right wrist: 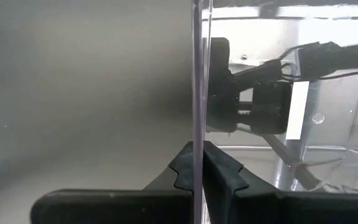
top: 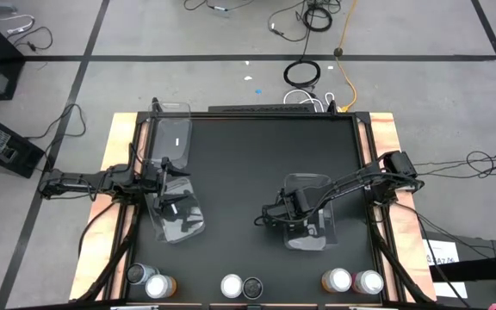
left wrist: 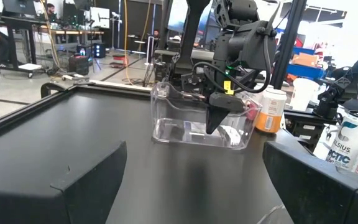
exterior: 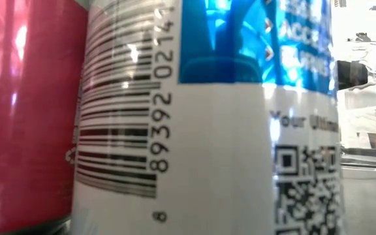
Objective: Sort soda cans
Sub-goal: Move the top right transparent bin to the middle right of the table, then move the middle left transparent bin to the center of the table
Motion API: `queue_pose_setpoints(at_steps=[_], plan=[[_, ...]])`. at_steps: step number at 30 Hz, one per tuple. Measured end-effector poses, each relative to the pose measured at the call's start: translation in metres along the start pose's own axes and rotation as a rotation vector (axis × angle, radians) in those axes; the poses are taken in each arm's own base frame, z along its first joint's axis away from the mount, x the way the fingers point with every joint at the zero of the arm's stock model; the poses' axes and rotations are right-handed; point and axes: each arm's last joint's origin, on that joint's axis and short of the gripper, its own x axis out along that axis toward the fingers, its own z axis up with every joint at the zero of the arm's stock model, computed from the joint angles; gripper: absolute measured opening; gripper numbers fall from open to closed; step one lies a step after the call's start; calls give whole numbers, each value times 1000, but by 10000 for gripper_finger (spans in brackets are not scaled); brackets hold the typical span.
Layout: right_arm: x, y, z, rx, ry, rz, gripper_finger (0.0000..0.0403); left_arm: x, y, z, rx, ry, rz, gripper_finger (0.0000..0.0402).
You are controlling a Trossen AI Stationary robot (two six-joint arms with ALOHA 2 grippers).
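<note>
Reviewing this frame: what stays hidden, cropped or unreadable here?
- High view: soda cans at the near edge show tops only; side labels unreadable.
- Low view: a white-and-blue can and a pink-red can fill most of the picture, hiding most of the table.
- Right wrist view: right tool pinches a clear bin wall; bin contents indiscernible.

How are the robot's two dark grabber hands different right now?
The left gripper has its fingers wide open, holding nothing; the right gripper is pinched shut on the wall of a clear plastic bin. The left one sits at the table's left side, the right one nearer the middle. Both are dark two-finger grippers over clear bins.
</note>
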Motion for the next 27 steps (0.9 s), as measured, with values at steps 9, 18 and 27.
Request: queue_pose_setpoints(at_steps=[9,18,27], plan=[[0,1,0,1,1,6,43,0,0,0,0,0,0,383],[-3,1,1,-9,4,16,108,0,0,0,0,0,1,383],[-36,-3,17,-69,-46,103,123,0,0,0,0,0,0,383]])
